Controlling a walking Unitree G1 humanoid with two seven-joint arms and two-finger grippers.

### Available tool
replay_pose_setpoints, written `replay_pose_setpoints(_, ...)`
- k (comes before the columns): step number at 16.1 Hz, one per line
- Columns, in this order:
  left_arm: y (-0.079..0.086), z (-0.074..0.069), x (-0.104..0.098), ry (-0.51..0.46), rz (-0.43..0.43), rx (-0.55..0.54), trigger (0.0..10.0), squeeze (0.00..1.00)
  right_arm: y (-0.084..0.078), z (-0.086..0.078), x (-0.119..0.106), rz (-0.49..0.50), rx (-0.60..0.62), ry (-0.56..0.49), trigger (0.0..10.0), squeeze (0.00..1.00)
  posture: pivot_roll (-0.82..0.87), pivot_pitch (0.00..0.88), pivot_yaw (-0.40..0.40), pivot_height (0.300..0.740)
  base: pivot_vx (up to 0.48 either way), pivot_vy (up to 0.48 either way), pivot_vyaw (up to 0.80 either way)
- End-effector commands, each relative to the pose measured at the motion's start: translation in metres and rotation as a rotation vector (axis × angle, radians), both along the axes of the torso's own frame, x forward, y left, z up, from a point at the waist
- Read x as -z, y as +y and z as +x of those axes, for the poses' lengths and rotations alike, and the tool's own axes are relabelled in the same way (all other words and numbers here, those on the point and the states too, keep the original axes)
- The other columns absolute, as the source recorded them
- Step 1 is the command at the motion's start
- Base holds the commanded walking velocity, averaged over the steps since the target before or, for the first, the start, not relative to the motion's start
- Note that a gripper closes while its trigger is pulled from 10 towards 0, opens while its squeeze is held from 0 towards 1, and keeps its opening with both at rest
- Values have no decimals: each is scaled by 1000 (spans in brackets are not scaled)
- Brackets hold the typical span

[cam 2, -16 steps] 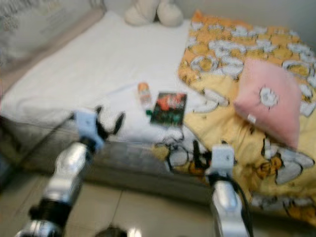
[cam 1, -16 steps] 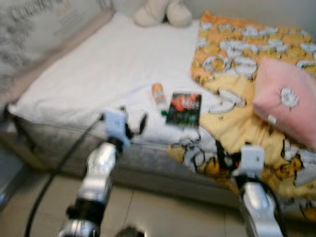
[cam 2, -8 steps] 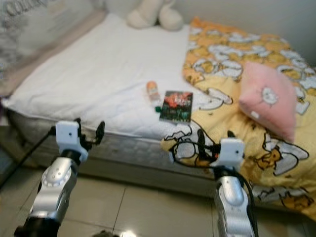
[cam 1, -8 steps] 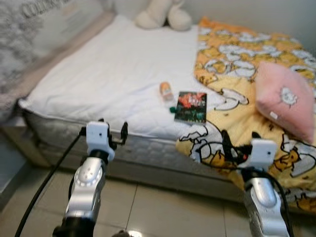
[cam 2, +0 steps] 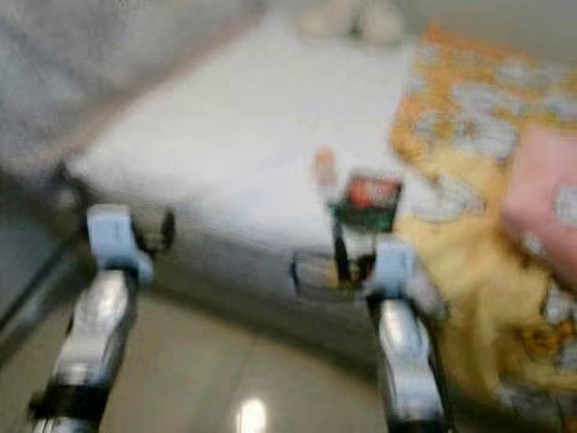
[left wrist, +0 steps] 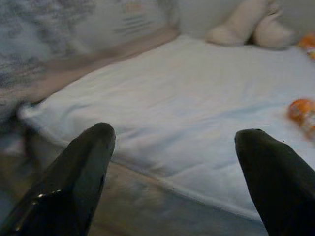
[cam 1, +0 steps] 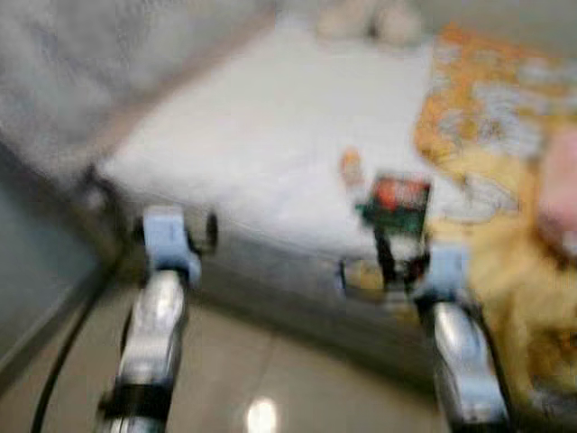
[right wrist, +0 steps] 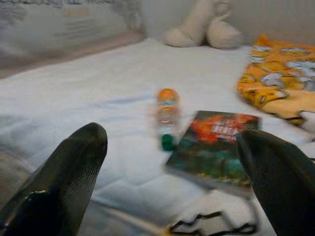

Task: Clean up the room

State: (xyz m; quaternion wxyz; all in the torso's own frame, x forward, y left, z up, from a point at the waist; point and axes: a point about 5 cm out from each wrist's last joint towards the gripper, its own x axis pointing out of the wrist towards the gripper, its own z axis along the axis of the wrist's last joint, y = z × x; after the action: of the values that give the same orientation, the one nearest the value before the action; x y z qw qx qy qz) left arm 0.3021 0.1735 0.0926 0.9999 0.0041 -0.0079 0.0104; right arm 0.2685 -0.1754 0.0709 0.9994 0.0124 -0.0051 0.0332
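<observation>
The bottle (right wrist: 167, 117) lies on its side on the white bed (right wrist: 98, 98), near the front edge, and the book (right wrist: 214, 147) lies flat just to the right of it. The bottle looks small, light and stiff, but round and maybe slippery, so I would take it across the middle of the body. The book is thin and flat; a grip on its near edge seems best. To the right lies the yellow blanket (right wrist: 278, 73), and a plush toy (right wrist: 204, 27) sits at the far end. The right gripper (right wrist: 172, 196) hovers before the bed, released and wide. The left gripper (left wrist: 177, 191), further left, is also spread and holds nothing.
</observation>
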Motion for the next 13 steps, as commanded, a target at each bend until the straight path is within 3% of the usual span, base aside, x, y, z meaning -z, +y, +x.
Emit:
replay_pose_setpoints(1, -20, 5, -5, -22, 4, 82, 10000, 0, -17, -5, 5, -15, 56, 25, 10000, 0, 26, 0, 1, 740, 480, 0, 0)
replay_pose_setpoints(4, -30, 7, -8, -36, 47, 178, 10000, 0, -17, -7, 6, -30, 76, 27, 10000, 0, 23, 0, 8, 740, 480, 0, 0)
replay_pose_setpoints(6, -26, 9, -8, -34, 44, 170, 10000, 0, -15, -8, 9, -35, 78, 43, 10000, 0, 19, 0, 12, 740, 480, 0, -753)
replay_pose_setpoints(11, -23, 12, -11, -53, 51, 151, 10000, 0, -12, -3, 5, -50, 60, 26, 10000, 0, 21, 0, 10, 740, 480, 0, 0)
replay_pose_setpoints(13, -16, 12, -7, -21, 9, 106, 10000, 0, -9, 3, 0, -50, 38, 15, 10000, 0, 27, 0, 6, 740, 189, 377, 0)
